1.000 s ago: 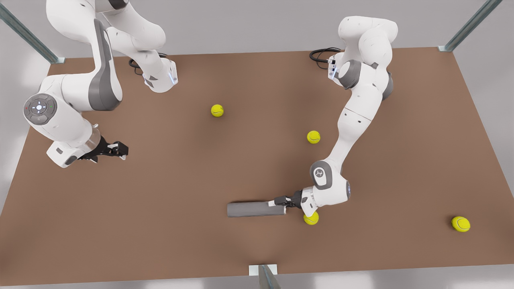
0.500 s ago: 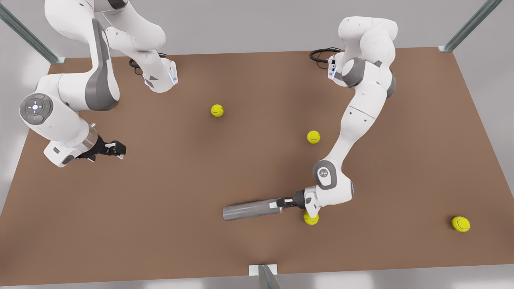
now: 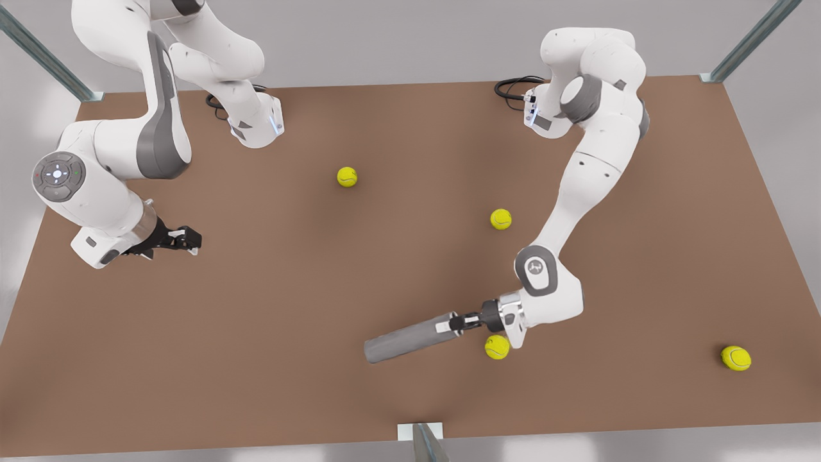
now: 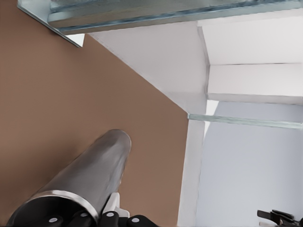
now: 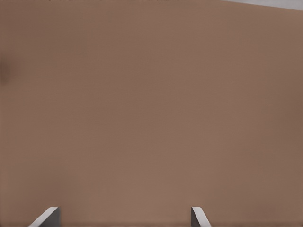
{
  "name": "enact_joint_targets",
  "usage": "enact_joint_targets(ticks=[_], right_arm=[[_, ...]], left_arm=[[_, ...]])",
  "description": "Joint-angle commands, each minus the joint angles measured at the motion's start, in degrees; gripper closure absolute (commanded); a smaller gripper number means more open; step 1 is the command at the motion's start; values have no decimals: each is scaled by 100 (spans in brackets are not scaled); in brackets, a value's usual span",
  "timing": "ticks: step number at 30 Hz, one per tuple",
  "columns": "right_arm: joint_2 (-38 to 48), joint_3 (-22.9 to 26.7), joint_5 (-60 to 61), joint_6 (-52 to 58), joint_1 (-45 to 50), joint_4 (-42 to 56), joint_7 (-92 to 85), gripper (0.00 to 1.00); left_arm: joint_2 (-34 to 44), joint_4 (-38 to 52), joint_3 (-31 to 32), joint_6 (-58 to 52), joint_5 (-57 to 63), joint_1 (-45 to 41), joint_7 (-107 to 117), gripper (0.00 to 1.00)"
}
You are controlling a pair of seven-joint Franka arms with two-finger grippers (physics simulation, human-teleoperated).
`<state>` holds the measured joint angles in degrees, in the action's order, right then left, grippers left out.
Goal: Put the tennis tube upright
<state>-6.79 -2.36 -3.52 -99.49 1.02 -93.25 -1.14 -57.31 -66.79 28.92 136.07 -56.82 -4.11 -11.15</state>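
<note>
The tennis tube (image 3: 404,341) is a grey metallic cylinder held slantwise above the table near its front edge, at about the middle in the front view. My left gripper (image 3: 452,324) is shut on its lighter-rimmed end. The left wrist view looks along the tennis tube (image 4: 90,179) from that rim, and the left gripper (image 4: 94,220) clamps it at the picture's edge. My right gripper (image 3: 186,240) waits open above the table at the front view's left. Its two fingertips (image 5: 47,216) stand wide apart over bare brown table in the right wrist view.
Several yellow-green tennis balls lie on the brown table (image 3: 256,359): one (image 3: 497,346) right beside the left wrist, one (image 3: 501,219) behind it, one (image 3: 347,176) mid-table, one (image 3: 736,358) far right. A metal post (image 3: 423,439) stands at the front edge.
The left arm's wrist has moved right and back with the tube's rim end, so the tube has swung from level across the picture to a slant. The right arm shifted slightly.
</note>
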Motion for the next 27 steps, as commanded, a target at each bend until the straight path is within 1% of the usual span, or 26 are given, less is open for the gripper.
enact_joint_targets(ticks=[1,6,7,12,16,20,21,22,26,27], right_arm=[[3,7,0,0,3,0,0,0],[-6,-2,0,0,12,-9,9,0],[-6,-2,0,0,12,-9,9,0],[-6,-2,0,-26,12,-9,9,0],[-15,7,0,-18,38,-9,53,0],[-24,-2,0,-18,47,-9,62,0],[-41,-2,0,-18,47,-9,62,0],[-33,-2,0,-18,47,-9,62,0],[-41,-2,0,-18,38,-9,53,0],[-41,-2,0,-18,38,-9,62,0]], left_arm=[[36,-45,0,-1,39,15,7,79],[572,-668,-53,-45,312,200,121,79],[730,-818,-62,-45,566,253,262,79],[1152,-941,-62,-537,2341,490,1686,79],[1803,-1469,-79,-836,2517,666,1915,79],[2391,-1688,-70,-1477,3660,833,2810,79],[2506,-1689,-70,-1662,3748,859,2855,79],[2576,-1689,-70,-1776,3880,894,2969,79],[2831,-1689,-53,-2013,5084,824,3611,79],[2910,-1680,-44,-2225,5488,859,3760,79]])
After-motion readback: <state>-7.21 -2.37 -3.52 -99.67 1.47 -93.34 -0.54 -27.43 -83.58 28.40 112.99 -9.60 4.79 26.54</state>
